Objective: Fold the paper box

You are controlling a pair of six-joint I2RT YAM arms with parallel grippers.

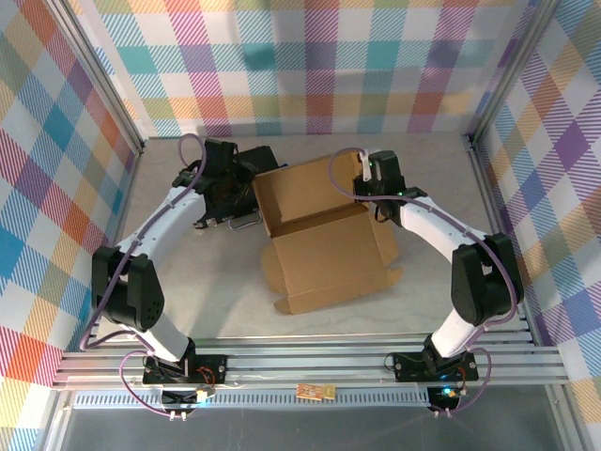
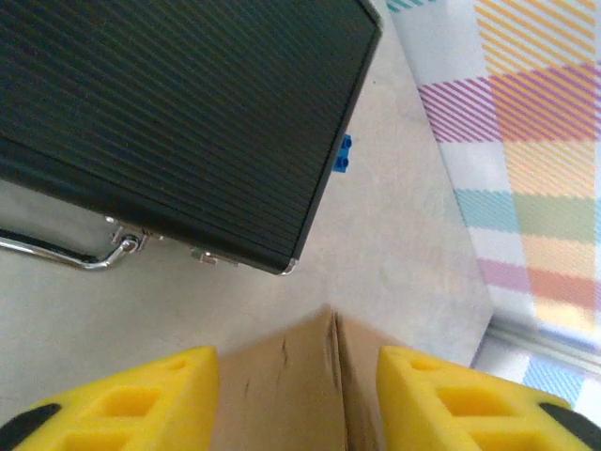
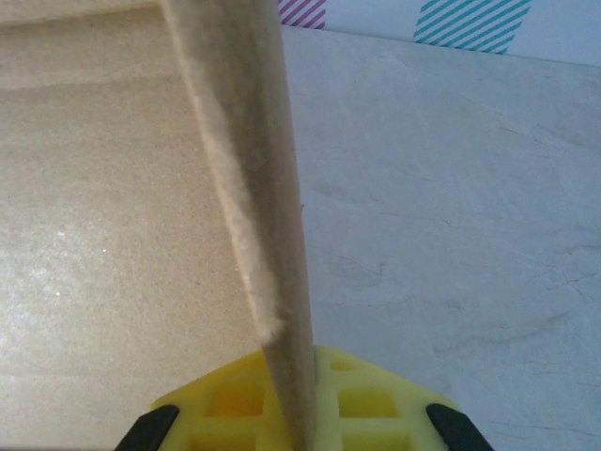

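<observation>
Beside a ribbed black case (image 2: 178, 122) sits the matte brown paper box (image 1: 324, 254).

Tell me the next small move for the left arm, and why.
Probably close the left gripper on the corner of the paper box. Its fingers stand apart either side of that raised fold, gripping nothing, while the right gripper is shut on the right-hand wall. The black case sits close behind, so avoid pushing forward.

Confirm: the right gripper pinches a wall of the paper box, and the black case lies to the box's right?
No: the black case lies to the left of the paper box, as the top external view shows. The right gripper does pinch a wall.
</observation>
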